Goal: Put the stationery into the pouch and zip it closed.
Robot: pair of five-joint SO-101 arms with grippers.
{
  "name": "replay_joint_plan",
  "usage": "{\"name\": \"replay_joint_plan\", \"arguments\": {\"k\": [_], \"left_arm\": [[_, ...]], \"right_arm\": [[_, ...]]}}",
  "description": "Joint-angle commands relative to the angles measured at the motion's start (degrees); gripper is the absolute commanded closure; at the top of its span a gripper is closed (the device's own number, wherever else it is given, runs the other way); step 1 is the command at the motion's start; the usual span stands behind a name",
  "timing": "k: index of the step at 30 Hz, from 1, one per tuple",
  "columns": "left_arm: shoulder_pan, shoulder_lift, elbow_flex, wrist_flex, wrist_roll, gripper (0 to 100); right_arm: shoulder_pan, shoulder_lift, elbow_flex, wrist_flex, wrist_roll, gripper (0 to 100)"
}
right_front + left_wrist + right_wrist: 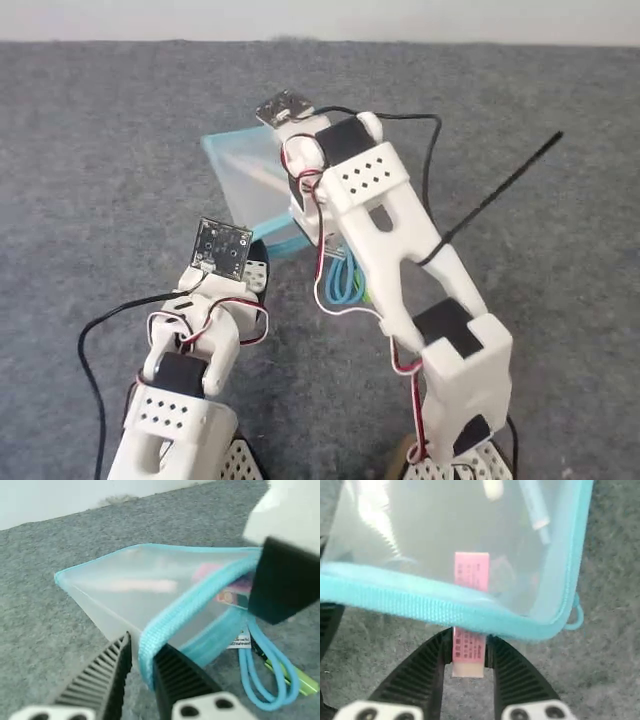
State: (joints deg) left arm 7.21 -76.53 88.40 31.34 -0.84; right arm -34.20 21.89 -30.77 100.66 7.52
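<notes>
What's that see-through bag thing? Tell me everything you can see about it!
The pouch is cloudy see-through plastic with a light blue fabric zip edge and a small blue loop at one corner. It sits on the grey table, one side raised. The left gripper pinches the zip edge in its jaws. The right gripper holds a pink eraser at that edge. A pale stick and a blue stick show inside.

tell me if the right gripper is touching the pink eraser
Touching. The right wrist view shows the right gripper with its fingers pressed against both sides of the pink eraser; its far end shows through the pouch.
</notes>
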Motion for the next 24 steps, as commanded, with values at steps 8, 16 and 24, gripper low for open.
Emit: {"name": "replay_joint_plan", "arguments": {"k": [8,16,24], "left_arm": [[2.29,-1.14,-1.10,-1.67,-0.79,99],[2.11,-1.14,-1.10,-1.67,-0.79,99],[-2.99,-1.32,-1.54,-2.02,-0.53,99]], "right_arm": [[-0.66,-0.48,-4.84,-0.84,-0.53,81.7],[-4.26,-9.63,-5.71,-0.13,3.78,81.9],[-1.19,-24.75,-5.19,1.45,7.91,82.1]]}}
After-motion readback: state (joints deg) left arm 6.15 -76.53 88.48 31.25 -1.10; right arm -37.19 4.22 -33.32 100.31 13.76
